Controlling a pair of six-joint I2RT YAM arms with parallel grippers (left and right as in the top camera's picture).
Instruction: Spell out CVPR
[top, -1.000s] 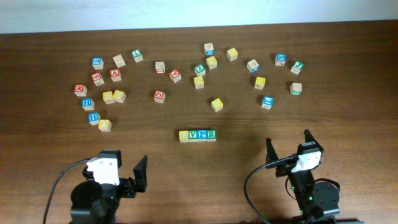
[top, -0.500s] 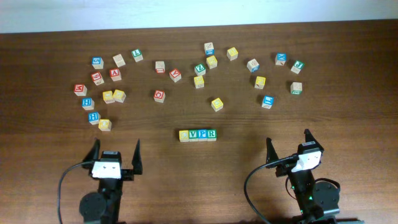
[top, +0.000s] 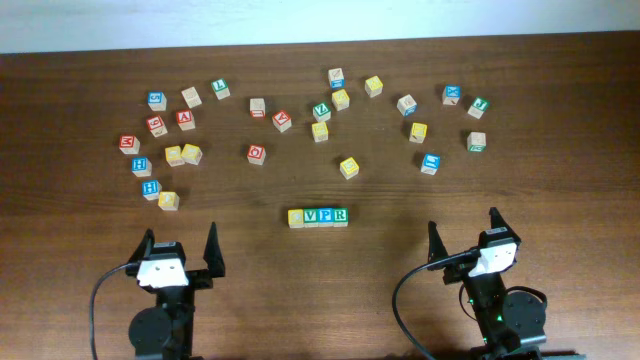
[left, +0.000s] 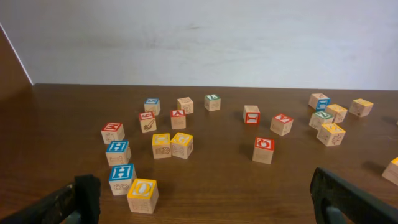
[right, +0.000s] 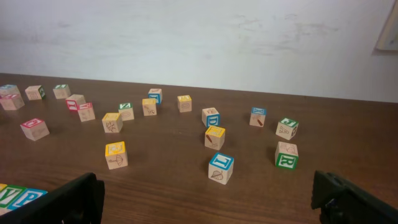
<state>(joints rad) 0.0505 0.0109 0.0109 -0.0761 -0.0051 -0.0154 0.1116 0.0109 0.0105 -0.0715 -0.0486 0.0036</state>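
Left hand (top: 181, 245) and right hand (top: 463, 235) are held open and empty at the near edge, while the block row (top: 318, 216) is laid at the bench (top: 560, 200) centre, an unreadable yellow block (top: 295, 217) then V-P-R, so spelling is judged likely finished.

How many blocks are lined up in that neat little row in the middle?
4, touching side by side: a yellow block at the left end, then V block, P block and R block. None looks hidden.
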